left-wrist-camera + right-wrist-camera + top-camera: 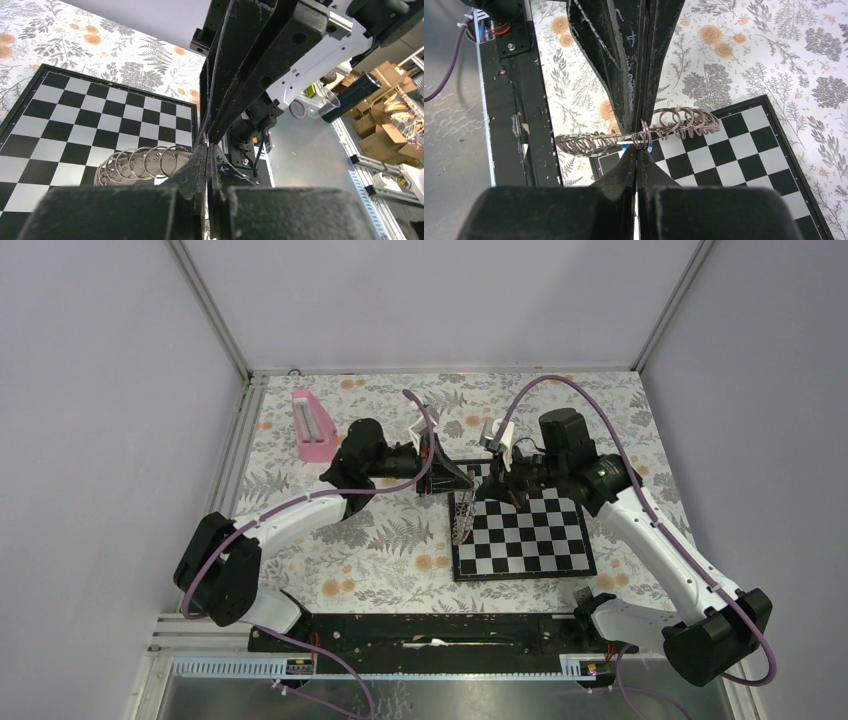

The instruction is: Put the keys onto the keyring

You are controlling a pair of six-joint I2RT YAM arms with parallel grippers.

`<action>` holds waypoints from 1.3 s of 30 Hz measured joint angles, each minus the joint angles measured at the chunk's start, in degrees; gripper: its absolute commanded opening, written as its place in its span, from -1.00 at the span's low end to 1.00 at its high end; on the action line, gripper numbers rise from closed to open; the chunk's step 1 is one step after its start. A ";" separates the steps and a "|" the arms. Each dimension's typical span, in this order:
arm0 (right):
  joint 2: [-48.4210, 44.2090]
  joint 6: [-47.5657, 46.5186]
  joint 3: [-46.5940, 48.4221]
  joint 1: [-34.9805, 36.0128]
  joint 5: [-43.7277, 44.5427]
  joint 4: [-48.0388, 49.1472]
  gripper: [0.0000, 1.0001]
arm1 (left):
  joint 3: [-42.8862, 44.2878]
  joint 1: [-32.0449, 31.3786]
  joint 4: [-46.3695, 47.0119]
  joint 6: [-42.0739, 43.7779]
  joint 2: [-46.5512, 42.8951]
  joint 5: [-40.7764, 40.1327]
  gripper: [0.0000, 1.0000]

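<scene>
The keyring [462, 521] hangs on edge over the left rim of the chessboard, its band strung with several small wire rings [684, 121]. My left gripper [458, 482] is shut on its upper part; in the left wrist view the closed tips [208, 148] sit beside the rings [145, 162]. My right gripper [637, 150] meets it from the other side, shut at the band. A key [650, 148] with a blue head and pale blade shows on either side of those tips, mostly hidden. In the top view the right gripper [493, 485] nearly touches the left one.
A black and white chessboard [540, 540] lies on the flowered tablecloth under both grippers. A pink object [312, 425] lies at the back left. The black base rail [430, 630] runs along the near edge.
</scene>
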 measured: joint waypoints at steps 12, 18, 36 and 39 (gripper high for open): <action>0.00 3.41 -0.39 -0.04 2.93 2.58 -0.35 | -0.02 0.04 1.05 -2.47 0.57 -4.94 -1.00; -2.05 3.85 -0.42 -0.90 3.63 2.58 -0.35 | -0.81 0.04 2.80 -1.57 0.57 -4.46 -1.00; 0.39 5.75 -0.28 -3.37 -4.79 3.02 -0.51 | -2.78 0.04 7.93 -0.37 0.59 -0.07 -1.00; 0.57 5.88 -0.26 -3.37 -5.86 3.02 -0.68 | -2.80 0.04 7.96 -0.07 0.59 0.09 -1.00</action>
